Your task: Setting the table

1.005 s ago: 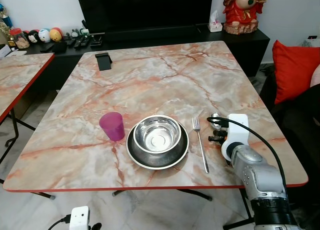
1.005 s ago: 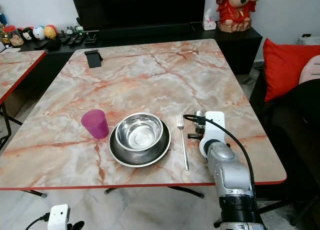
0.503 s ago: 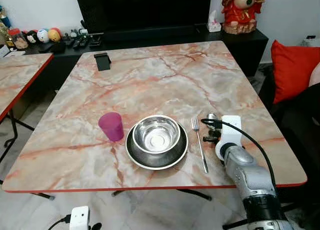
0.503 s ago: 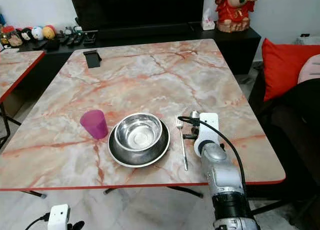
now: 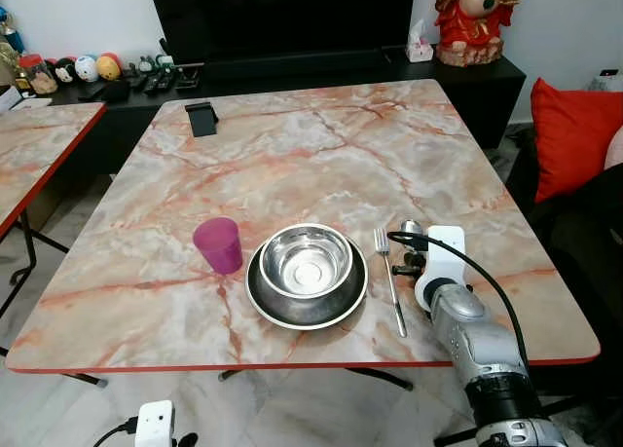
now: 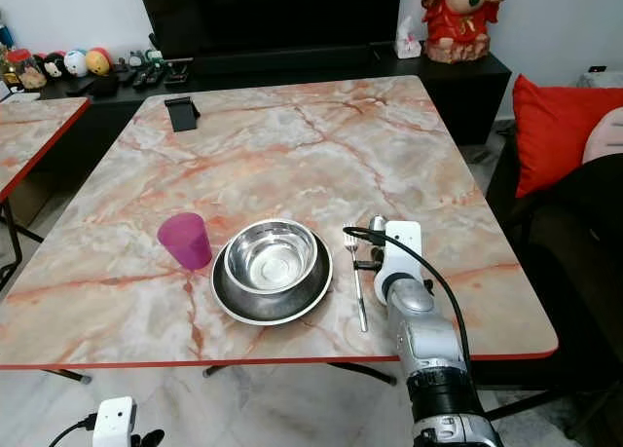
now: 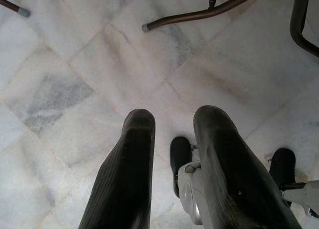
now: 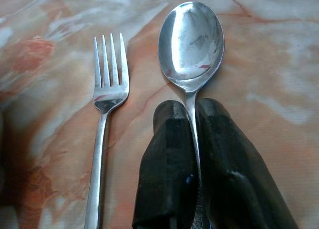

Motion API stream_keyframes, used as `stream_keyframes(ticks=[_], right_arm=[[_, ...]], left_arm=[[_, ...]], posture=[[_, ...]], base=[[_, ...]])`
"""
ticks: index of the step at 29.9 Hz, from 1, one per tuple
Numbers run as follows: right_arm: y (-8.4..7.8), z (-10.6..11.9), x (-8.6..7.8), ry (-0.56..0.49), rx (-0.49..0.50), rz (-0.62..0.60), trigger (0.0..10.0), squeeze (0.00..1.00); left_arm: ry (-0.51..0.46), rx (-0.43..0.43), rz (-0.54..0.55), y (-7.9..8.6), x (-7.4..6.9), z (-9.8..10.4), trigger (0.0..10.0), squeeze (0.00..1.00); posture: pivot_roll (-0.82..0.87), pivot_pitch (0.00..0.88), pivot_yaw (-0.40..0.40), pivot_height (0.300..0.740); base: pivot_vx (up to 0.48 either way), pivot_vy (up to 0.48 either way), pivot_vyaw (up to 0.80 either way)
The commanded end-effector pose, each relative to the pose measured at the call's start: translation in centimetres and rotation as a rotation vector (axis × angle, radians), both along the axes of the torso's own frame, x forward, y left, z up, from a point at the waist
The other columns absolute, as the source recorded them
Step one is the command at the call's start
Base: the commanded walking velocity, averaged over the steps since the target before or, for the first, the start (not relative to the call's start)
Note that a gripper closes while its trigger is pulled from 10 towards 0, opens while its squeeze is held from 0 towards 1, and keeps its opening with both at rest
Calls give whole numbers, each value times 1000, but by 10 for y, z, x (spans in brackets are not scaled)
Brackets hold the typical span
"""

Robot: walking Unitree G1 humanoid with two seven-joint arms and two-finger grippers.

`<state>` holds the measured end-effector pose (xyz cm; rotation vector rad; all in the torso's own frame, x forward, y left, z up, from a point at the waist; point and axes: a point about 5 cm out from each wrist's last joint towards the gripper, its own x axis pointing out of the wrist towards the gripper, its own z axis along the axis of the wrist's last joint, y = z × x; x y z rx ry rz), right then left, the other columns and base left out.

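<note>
The left claw [image 7: 172, 134] is seen hanging over the marble floor [image 7: 75, 64], fingers apart, nothing between them. The right claw [image 8: 192, 116] is clamped on the spoon [image 8: 192, 39] handle, low over the surface [image 5: 292, 155]; the fork [image 5: 389, 277] lies just beside it, then the bowl [image 5: 306, 260] on its plate [image 5: 277, 311], then the purple cup [image 5: 218, 243]. Farther off a black phone stand [image 5: 201, 118] sits. The grip is resolved in the wrist view.
</note>
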<state>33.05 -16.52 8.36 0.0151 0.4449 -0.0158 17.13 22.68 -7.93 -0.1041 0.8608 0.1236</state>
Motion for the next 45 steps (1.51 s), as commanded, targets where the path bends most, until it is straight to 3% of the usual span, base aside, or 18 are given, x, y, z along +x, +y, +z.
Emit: stream_keyframes(ticks=[1,16,45], right_arm=[[5,-1,1,6,-16,20,10000,0],[6,1,-16,31,-95,47,10000,0],[2,0,-20,58,-87,0,10000,0]], left_arm=[[9,-3,21,3,-2,0,10000,0],[9,-3,21,4,-2,0,10000,0],[9,-1,20,4,-2,0,10000,0]], posture=[[-124,0,104,740],[-131,0,104,740],[-127,0,104,740]], base=[[0,0,0],[0,0,0],[0,0,0]])
